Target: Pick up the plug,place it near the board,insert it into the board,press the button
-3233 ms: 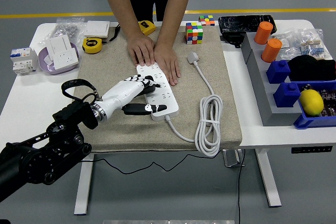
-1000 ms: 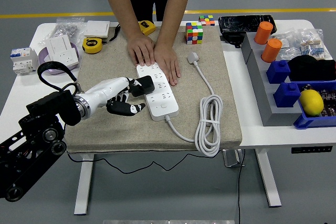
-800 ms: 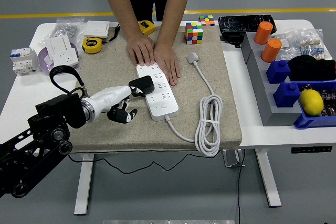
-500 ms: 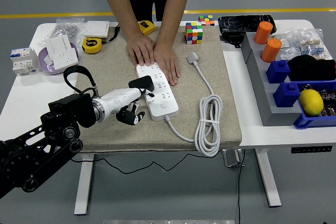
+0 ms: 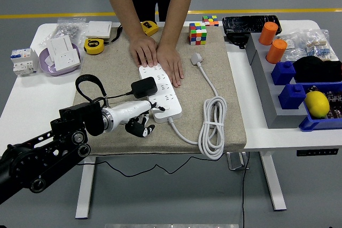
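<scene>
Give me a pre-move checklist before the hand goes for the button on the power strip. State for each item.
1. Black plug seated on the power strip: it stands on the strip's left edge; full seating cannot tell.
2. Strip held steady: ok, the person's hands press flat on its far end.
3. Left hand free of the plug: ok, fingers near the strip's near end, holding nothing.
4. Button located: ok, on the strip's near end, by the left fingertips.
5. White cable clear of the hand's path: ok, coiled to the strip's right.

The person [image 5: 155,4] is cut off above the arms; their hands [image 5: 157,57] hide the board's [image 5: 163,97] far end, perhaps some sockets
</scene>
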Motion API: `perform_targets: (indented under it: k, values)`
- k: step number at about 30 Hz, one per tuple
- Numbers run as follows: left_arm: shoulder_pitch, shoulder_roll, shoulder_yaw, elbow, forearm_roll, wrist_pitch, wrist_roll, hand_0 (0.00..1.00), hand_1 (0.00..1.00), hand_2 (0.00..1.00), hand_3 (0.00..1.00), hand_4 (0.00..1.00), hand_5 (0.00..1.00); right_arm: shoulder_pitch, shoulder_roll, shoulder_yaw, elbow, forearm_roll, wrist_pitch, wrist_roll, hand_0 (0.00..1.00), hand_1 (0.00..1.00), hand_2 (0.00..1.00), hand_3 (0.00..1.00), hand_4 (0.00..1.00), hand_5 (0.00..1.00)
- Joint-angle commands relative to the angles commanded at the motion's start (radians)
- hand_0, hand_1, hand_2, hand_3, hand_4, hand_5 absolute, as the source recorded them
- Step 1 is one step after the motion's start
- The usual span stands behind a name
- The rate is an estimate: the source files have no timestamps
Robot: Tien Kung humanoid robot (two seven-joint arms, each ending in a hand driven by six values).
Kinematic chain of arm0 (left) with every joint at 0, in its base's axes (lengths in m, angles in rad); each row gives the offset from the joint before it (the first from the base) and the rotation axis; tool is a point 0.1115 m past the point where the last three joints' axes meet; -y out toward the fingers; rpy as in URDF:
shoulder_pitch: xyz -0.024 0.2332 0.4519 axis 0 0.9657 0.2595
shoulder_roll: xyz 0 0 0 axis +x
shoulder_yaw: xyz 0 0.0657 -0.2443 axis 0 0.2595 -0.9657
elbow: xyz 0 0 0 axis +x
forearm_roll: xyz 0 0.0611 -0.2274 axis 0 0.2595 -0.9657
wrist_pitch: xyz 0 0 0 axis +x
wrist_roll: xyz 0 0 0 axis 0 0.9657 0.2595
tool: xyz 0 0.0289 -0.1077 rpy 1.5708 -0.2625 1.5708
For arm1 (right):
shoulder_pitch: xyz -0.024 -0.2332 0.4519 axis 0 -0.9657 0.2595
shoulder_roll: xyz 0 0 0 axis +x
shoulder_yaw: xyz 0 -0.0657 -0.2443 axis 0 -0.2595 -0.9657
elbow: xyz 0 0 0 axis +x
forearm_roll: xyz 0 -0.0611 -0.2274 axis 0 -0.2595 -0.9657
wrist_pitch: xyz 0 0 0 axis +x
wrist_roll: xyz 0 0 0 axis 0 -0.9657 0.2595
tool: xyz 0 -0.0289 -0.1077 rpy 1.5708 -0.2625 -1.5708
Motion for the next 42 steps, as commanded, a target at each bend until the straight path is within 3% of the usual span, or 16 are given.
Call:
perform_targets:
  k: [10, 25, 42]
  values:
    - [-0.022, -0.015, 0.021, 0.031, 0.006, 0.024, -0.011, 0.135, 0.048, 0.168, 0.911, 0.464, 0.002, -0.001, 0.0, -0.001, 0.0, -0.002, 0.0, -0.001, 0.956, 0.897, 0.841, 0.844, 0.998, 0.914]
    - [-0.043, -0.028, 0.037, 0.073, 0.032, 0.018, -0.006, 0.14, 0.049, 0.17, 0.914, 0.455, 0.002, 0.001, 0.0, -0.002, 0.0, 0.001, 0.0, 0.001, 0.956, 0.897, 0.841, 0.844, 0.998, 0.911]
    - [-0.058, -0.032, 0.057, 0.082, 0.051, 0.009, 0.0, 0.141, 0.047, 0.172, 0.908, 0.464, 0.002, 0.005, -0.001, -0.003, 0.0, 0.005, 0.0, 0.002, 0.958, 0.898, 0.841, 0.844, 0.998, 0.911]
